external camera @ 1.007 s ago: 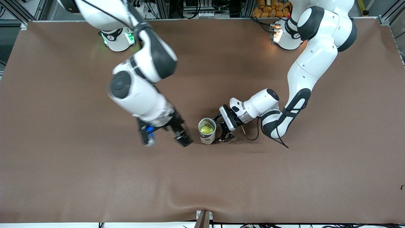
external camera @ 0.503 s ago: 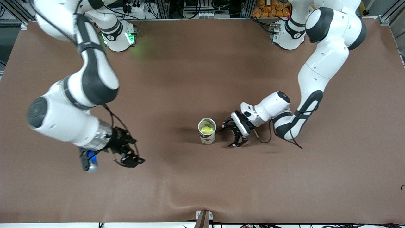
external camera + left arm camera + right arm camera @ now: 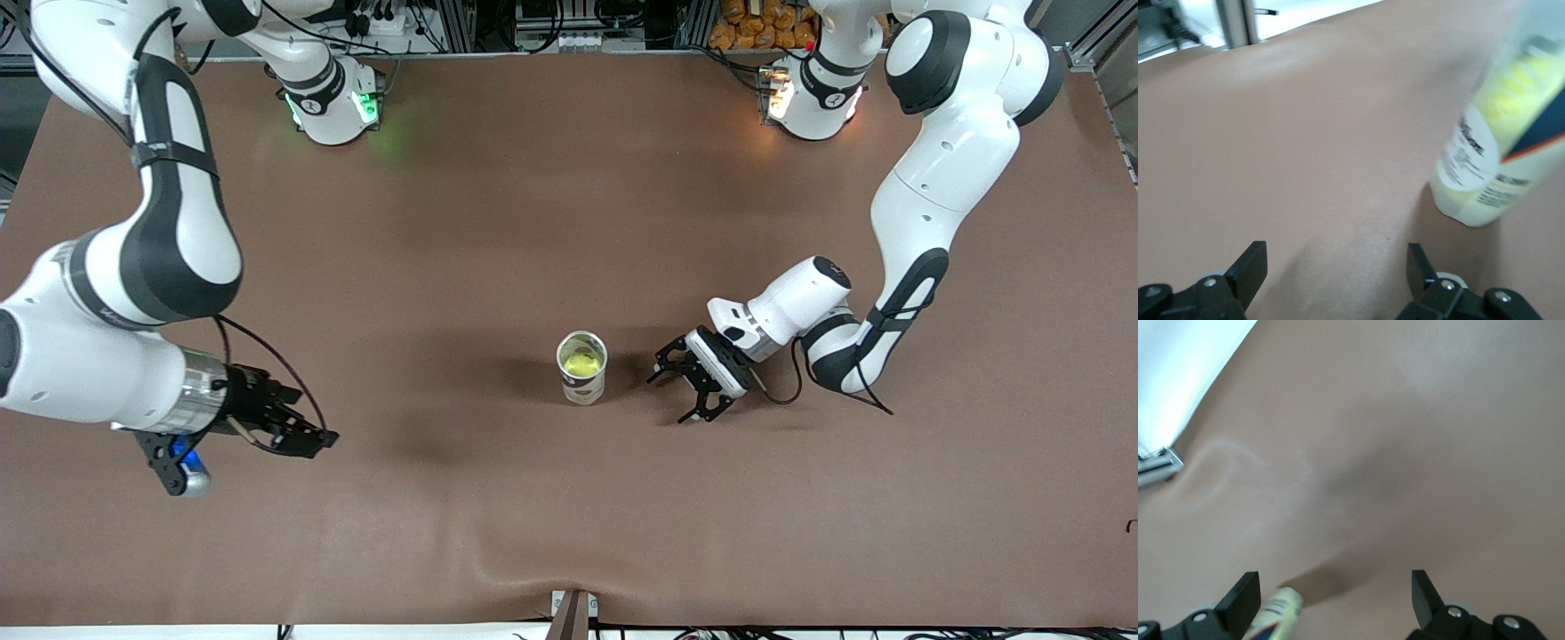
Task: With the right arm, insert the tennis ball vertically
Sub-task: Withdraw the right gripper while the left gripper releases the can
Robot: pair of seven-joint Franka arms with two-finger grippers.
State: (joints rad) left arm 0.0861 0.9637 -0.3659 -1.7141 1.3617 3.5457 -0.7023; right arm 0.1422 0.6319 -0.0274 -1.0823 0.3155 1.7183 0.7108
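Brown table (image 3: 569, 178): canister (image 3: 582, 366) mid-table, both claws open, apart.

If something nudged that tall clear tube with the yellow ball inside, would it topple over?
Probably fairly easily: the tube stands upright on a narrow base, taller than it is wide, and neither claw touches it. Its clear wall looks like thin plastic, so it is likely light. The tennis ball sits inside, which may steady it slightly. Tipped over, it would likely roll.

Robotics lab, by the look of it: two white Franka arms (image 3: 925, 169) bolted along a brown-covered table (image 3: 569, 533), aluminium framing (image 3: 444, 22), cables and electronics (image 3: 569, 27) crowding its edge.
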